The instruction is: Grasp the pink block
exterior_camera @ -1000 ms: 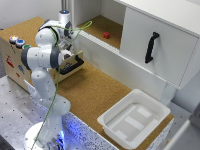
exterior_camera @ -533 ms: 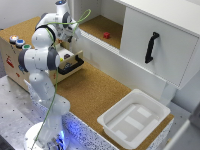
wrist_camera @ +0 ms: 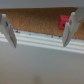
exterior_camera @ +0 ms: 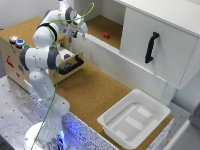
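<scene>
behind the white wall [exterior_camera: 107, 47] sits the pink block [exterior_camera: 106, 35]; our gripper [wrist_camera: 40, 31] hangs above, fingers apart (nothing held), so we can straddle it.

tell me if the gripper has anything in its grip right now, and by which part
Nothing is held. In the wrist view the gripper is open with only empty space between its fingers, and the small reddish-pink cube lies apart from them on the brown cork surface.

Cork-surfaced worktop [exterior_camera: 95, 92] bounded at the rear by a white cabinet [exterior_camera: 165, 45] with a black door handle [exterior_camera: 151, 47] and an open, cork-floored recess, a wooden box [exterior_camera: 12, 62] at the exterior view's left, and a perforated metal base plate [exterior_camera: 15, 115] below.
</scene>
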